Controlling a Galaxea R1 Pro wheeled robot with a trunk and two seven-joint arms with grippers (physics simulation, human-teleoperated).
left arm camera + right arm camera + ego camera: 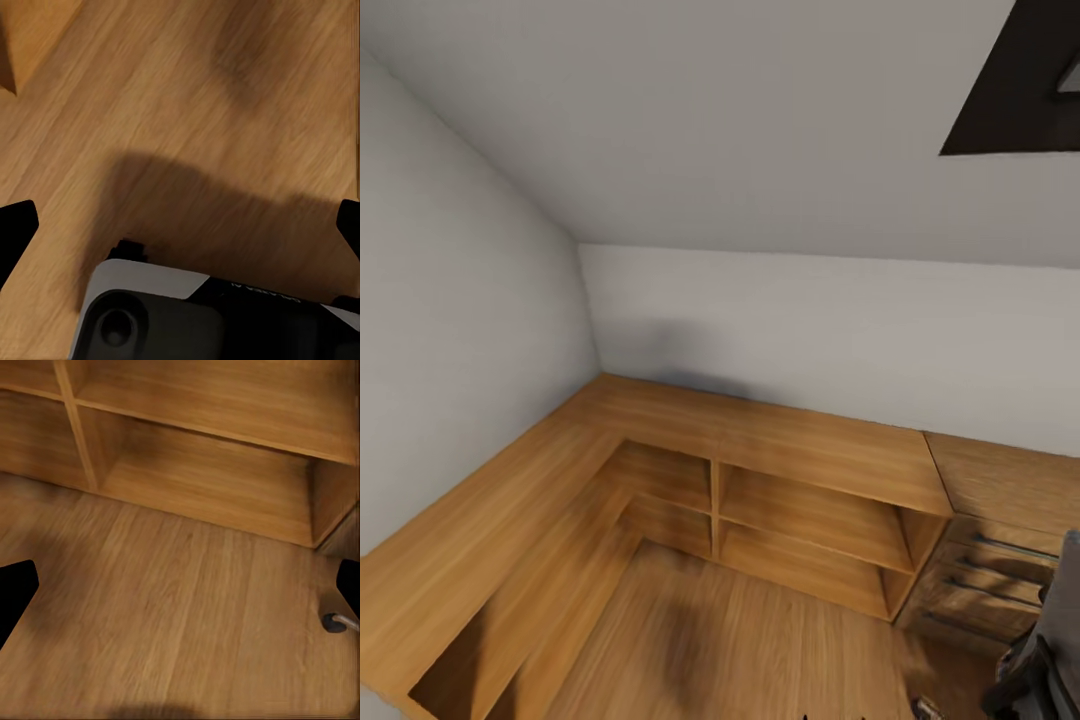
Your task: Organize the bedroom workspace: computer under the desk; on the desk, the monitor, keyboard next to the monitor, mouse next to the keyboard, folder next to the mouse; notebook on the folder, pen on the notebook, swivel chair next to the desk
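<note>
Two plain pale grey walls (pixel 780 330) meet in a corner under a sloped ceiling of the same matte finish, with a dark angular panel (pixel 1020 90) cutting into the top right of the head view. Below them a large L-shaped shelving unit of warm honey-coloured wood grain (pixel 760 440) wraps the corner, its flat top running along both walls and its front divided into open rectangular cubbies by thin boards. To its right stands a wooden drawer chest with slim metal bar handles (pixel 990 570). The wood-plank floor (pixel 740 640) has the same warm tone and carries soft blurred shadows. At the lower right edge of the head view a grey upholstered swivel chair with dark parts (pixel 1050 650) shows partly, and in the right wrist view one of its dark casters on a chrome leg (pixel 334 622) rests on the floor just beside one finger of the right gripper (pixel 180 585), close to the end of the shelving. That gripper's black fingers (pixel 15 589) are spread wide over bare floor, holding nothing. The left gripper (pixel 180 229) hangs over the floor above the robot's grey and black base (pixel 202 319), its fingers (pixel 15 225) likewise spread wide apart and empty.
</note>
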